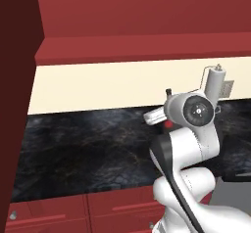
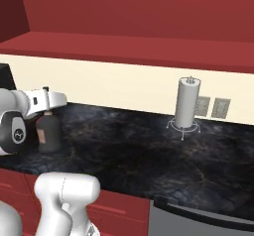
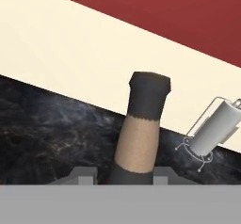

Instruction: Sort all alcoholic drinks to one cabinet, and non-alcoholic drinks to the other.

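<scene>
— Around the squat dark bottle's thin neck: gripper (image 3: pixel 126 173) open, not yet clamped, one finger either side, low on the neck in the hand view.

— Held clear of the black marble counter (image 2: pixel 134 155), or standing on it?

— Cannot tell; base seems level with the counter in the right base view, contact unclear. Bottle upright, near the counter's left end there, under the white wrist.

— Hidden parts?

— Plenty. Fingertips mostly cut off at the bottom of the hand view. Body of the bottle out of sight there, just neck and cap. In the left base view, almost wholly behind the arm; only a dark cap tip above the wrist and a reddish patch below.

— Look of the bottle?

— Round, squat, dark grey-brown body with a reddish label patch on the side; neck wrapped in a pale tan band, dark flared cap on top.

— Anything nearby?

— Paper towel holder (image 2: pixel 187 103) well apart to the right, against the cream backsplash (image 2: pixel 114 86), beside two wall outlets (image 2: pixel 212 107). Red cabinets (image 2: pixel 124 12) overhead.
</scene>
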Tool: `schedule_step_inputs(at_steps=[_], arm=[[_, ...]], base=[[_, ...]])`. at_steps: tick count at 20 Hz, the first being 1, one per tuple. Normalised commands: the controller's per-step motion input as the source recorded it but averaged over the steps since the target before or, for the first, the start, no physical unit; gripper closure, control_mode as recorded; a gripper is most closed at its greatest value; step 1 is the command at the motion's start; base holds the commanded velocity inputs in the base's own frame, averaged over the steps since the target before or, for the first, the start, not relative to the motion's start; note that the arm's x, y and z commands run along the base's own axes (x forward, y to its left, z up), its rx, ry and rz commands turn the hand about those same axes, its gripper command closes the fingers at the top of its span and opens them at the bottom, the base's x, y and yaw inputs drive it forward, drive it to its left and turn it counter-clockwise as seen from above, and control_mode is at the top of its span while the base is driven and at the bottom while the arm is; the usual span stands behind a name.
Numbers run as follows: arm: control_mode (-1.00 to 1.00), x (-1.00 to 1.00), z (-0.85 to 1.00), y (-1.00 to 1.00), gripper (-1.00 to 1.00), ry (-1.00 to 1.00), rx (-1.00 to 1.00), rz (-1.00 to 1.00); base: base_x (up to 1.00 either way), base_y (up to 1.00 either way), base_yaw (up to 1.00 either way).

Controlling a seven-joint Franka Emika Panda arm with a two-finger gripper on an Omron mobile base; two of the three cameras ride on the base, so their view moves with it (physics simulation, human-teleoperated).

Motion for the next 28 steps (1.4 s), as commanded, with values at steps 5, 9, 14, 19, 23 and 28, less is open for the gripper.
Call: schedule_step_inputs(at_steps=[5,9,14,19,23,28], arm=[[-1.0,0.23,0.37,-0.13,1.0,-0.02,0.15,0.0],[-1.0,-0.07,0.74,-0.33,1.0,-0.23,0.21,0.02],[-1.0,-0.01,0.69,-0.15,1.0,-0.3,0.13,0.05],[-1.0,0.21,0.61,0.0,1.0,-0.17,0.04,0.06],[-1.0,0.29,0.68,0.0,1.0,-0.04,0.02,0.05],[-1.0,0.24,0.73,0.0,1.0,0.0,0.0,0.02]], base=[[0.0,0.0,0.0],[0.0,0.0,0.0],[0.0,0.0,0.0],[0.0,0.0,0.0],[0.0,0.0,0.0],[0.0,0.0,0.0]])
